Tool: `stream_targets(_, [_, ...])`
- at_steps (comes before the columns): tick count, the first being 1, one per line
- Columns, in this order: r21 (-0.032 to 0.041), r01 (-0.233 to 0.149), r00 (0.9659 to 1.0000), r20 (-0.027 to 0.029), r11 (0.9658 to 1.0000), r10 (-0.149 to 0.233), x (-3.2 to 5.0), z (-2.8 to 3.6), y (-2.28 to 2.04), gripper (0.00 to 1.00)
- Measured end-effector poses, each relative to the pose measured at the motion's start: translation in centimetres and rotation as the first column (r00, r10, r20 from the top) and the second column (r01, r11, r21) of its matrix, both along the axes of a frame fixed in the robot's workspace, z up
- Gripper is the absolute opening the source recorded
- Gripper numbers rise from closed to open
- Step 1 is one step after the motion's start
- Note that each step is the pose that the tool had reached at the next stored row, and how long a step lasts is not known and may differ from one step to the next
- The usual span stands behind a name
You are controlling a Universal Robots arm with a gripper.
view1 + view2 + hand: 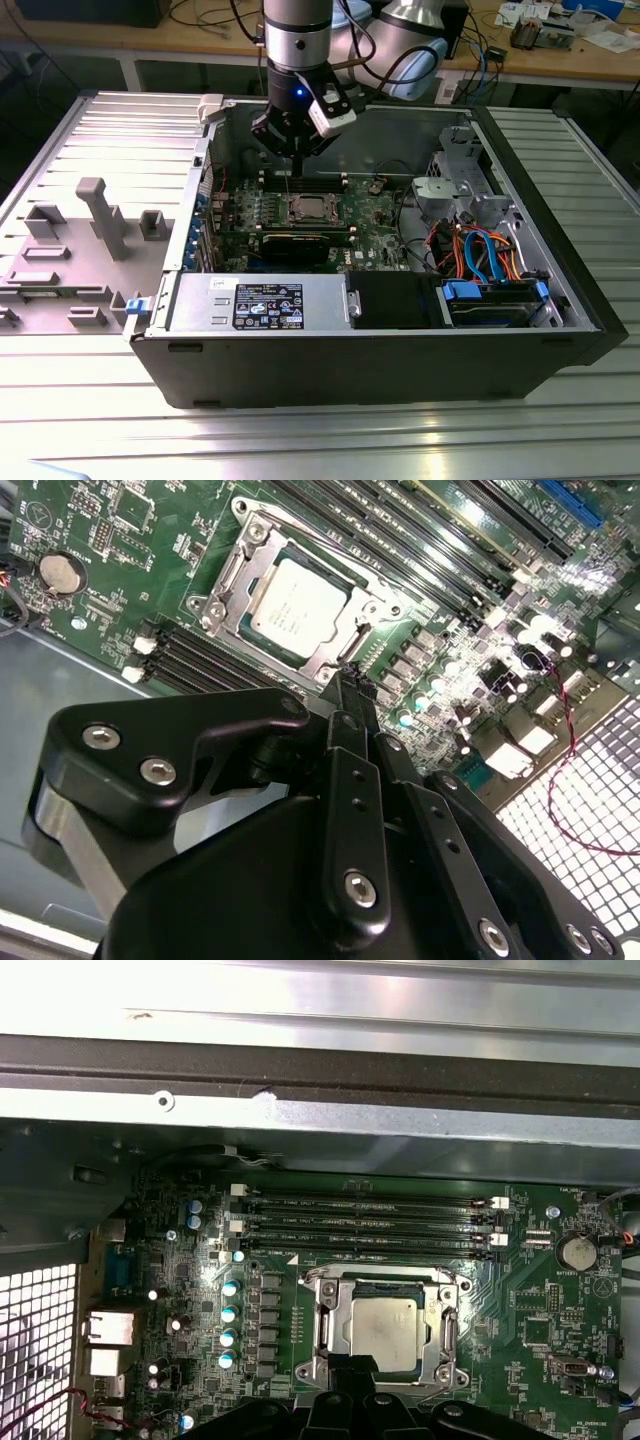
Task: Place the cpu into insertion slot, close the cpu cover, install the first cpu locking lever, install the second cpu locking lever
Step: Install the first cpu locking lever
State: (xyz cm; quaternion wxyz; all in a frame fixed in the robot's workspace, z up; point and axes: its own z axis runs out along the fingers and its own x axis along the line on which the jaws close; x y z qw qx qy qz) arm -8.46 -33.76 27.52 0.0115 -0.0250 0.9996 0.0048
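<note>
Grey tray (pixel 60 250): exterior view's left, beside the open computer case (pixel 350 370); moulded blocks stand on it.
Gripper (pixel 352 685): over the motherboard (pixel 380 215), mid-case; pincer narrow, fingertips together, holding nothing.
Cpu (pixel 298 610): seated in the insertion slot (pixel 385 1289), silver top up, near the fingertips.
Cpu cover (pixel 328 1330): down flat, framing the cpu.
Cables (pixel 480 250): orange and blue, at the exterior view's right end of the case.

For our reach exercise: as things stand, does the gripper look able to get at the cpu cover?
Probably yes. The gripper hangs close to the cpu cover, which lies flat around the cpu; no cable or card crosses the space between them.
</note>
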Motion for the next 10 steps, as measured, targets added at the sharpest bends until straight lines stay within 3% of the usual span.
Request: stream_targets(10, [0.0000,0.000,1.0000,0.0000,1.0000,0.000,-0.13,-0.01,0.00,0.11])
